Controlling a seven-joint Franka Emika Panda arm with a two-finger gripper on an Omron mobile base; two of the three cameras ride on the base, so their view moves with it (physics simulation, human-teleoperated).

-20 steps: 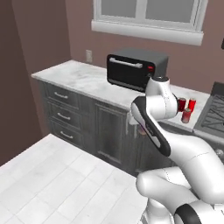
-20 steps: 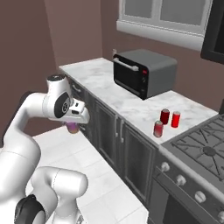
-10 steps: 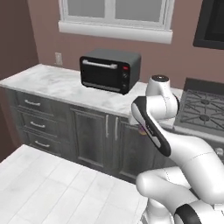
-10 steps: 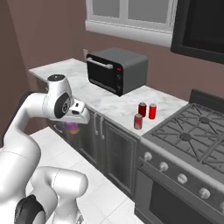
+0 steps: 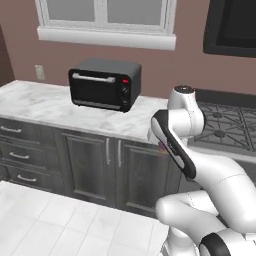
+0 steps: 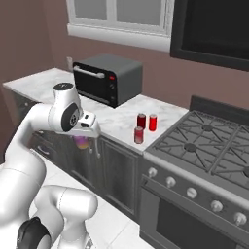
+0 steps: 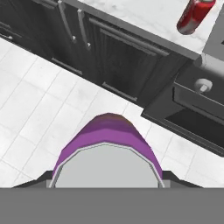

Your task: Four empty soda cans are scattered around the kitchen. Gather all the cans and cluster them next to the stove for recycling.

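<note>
purple can — in gripper

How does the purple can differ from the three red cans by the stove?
The purple can is held in the gripper, hanging over the floor in front of the cabinets; the red cans stand free on the counter beside the stove. It is purple, they are red. All are small cylinders with silver tops.

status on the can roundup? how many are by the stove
Three red cans already stand clustered on the counter beside the stove. The purple can is in the gripper, held out over the floor in front of the cabinets. Left: set it beside the other three.
</note>
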